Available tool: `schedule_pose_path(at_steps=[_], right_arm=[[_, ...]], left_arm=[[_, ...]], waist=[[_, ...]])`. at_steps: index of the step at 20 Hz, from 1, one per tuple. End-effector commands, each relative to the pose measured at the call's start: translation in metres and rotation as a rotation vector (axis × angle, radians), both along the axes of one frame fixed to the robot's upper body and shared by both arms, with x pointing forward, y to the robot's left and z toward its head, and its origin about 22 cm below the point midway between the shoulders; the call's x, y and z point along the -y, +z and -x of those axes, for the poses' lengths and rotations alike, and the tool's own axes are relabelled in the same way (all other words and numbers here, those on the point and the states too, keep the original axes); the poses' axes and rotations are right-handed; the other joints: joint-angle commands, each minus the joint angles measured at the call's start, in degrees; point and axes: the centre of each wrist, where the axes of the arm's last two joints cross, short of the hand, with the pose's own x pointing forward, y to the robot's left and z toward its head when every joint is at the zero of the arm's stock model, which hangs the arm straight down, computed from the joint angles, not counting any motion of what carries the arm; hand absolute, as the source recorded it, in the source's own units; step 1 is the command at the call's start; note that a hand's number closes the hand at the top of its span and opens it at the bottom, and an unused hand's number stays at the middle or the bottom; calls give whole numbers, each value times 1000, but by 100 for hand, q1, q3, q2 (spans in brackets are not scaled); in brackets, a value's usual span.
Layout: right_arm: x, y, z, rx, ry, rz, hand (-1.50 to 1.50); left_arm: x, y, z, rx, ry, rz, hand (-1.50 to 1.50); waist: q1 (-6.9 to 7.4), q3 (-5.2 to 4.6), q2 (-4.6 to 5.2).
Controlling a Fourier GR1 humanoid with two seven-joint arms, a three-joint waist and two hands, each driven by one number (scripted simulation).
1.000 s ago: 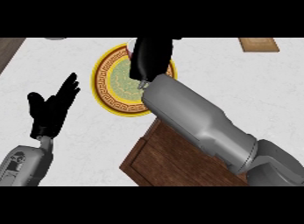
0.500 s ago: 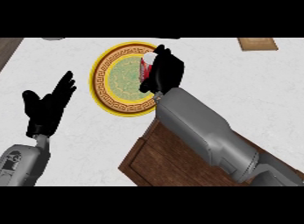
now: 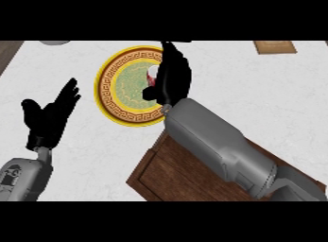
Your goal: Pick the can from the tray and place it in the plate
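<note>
The right hand [image 3: 173, 80], fingers opening away from the red-and-white can [image 3: 152, 77] peeking out at its left, should finish uncurling and draw away, leaving the can on the round gold-rimmed green plate [image 3: 106, 93].

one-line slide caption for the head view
Right hand lets go of the can on the plate; left hand rests open.

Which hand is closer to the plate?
Right. The right hand hangs over the plate's right rim; the left hand shows open, apart, off its left side.
</note>
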Motion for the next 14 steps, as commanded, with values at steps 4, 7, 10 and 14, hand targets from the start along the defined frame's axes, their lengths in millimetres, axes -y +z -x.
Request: schedule_pose_path(at_steps=[4, 7, 10, 14], right_arm=[[-22, 39, 14, 261, 100, -285, -150], [-29, 70, 16, 229, 68, -440, -150], [-22, 59, 29, 134, 61, -591, -150], [-16, 27, 54, 113, 104, -668, -150]], left_arm=[[5, -21, 15, 9, 13, -12, 0], [-14, -6, 9, -1, 27, -16, 0], [-7, -5, 7, -2, 8, -9, 0], [2, -8, 9, -12, 11, 2, 0]], waist=[[-84, 1, -30], [-67, -1, -44], [-72, 5, -19], [-99, 5, -19]])
